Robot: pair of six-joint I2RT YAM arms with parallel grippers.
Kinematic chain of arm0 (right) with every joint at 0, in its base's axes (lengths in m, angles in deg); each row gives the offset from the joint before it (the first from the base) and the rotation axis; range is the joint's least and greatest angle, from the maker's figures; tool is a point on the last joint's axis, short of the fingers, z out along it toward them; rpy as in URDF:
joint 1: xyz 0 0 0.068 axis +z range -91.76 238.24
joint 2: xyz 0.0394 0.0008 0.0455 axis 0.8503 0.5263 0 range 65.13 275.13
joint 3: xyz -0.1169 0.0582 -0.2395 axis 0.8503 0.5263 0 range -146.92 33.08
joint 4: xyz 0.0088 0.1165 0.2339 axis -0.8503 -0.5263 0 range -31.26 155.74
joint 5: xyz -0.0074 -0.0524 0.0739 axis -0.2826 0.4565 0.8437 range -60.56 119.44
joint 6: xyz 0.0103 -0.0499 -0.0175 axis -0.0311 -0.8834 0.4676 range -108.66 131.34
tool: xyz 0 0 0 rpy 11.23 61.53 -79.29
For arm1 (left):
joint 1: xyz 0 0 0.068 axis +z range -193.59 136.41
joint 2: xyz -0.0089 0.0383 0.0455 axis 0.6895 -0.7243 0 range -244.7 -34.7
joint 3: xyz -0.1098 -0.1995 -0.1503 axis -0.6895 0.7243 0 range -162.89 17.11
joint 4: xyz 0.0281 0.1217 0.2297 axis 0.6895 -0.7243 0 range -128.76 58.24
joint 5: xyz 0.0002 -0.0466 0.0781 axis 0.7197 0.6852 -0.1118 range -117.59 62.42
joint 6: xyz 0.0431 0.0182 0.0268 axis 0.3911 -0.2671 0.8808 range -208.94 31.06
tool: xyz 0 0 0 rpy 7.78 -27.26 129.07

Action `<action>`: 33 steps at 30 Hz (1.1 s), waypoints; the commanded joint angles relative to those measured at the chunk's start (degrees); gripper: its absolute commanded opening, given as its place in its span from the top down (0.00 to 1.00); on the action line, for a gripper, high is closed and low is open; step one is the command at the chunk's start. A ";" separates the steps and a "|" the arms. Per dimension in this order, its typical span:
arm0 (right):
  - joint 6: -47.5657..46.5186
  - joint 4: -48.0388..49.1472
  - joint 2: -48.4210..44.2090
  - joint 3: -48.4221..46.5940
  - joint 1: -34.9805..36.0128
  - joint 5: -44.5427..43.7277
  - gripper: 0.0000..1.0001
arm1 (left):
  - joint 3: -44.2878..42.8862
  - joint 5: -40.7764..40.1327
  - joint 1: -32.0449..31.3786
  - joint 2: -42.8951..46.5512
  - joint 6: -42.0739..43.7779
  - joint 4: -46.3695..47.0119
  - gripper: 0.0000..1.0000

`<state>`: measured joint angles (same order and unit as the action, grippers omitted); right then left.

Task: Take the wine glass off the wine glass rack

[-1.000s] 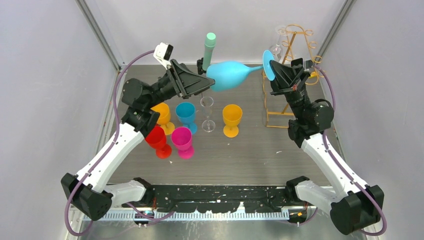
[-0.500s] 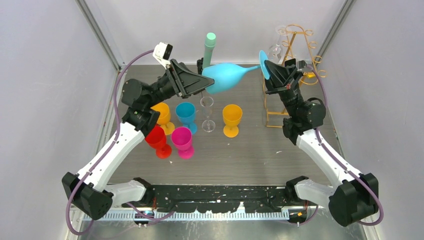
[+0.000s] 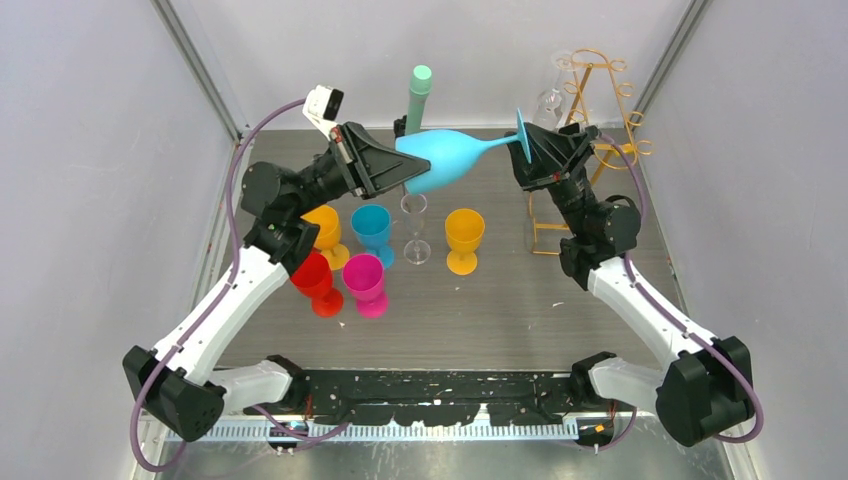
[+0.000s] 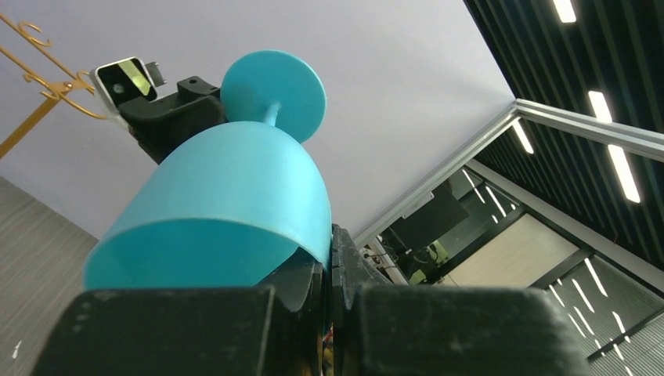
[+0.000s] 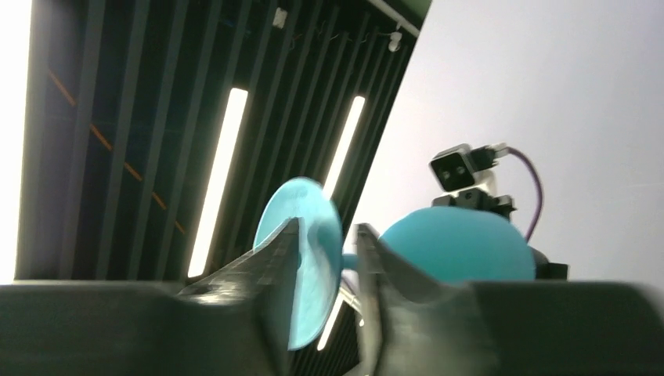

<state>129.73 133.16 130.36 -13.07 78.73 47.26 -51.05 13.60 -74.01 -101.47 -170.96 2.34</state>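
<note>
Our left hand (image 3: 402,176) pinches the rim of the teal wine glass (image 3: 445,158), which lies sideways in the air above the counter (image 3: 500,300), left of the gold wine glass rack (image 3: 598,64). Our right hand (image 3: 527,150) stands slightly spread around its foot.

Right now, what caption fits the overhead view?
Left gripper pinches the sideways turquoise wine glass by its bowl; right gripper straddles its foot, beside the gold rack.

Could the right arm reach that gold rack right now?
Probably yes: the right gripper hovers just beside the wine glass rack, though the foot of the blue wine glass sits between its open fingers.
</note>
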 commanded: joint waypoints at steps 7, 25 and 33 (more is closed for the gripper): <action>-10.90 -16.72 -7.63 3.19 0.08 -1.70 0.25 | -2.88 -2.98 -0.52 7.99 23.91 -23.04 1.00; -48.08 -80.43 -24.84 -9.04 0.12 -24.56 0.29 | -14.14 -1.93 -4.51 8.96 66.89 -89.32 1.00; -48.21 -81.59 -23.60 -9.02 0.08 -23.60 0.31 | -15.89 -20.91 -19.95 -0.30 68.93 -94.98 1.00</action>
<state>83.37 52.24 106.51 -20.70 78.75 25.60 -63.42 3.42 -88.41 -97.40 -104.95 -87.60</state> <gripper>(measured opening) 0.691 0.029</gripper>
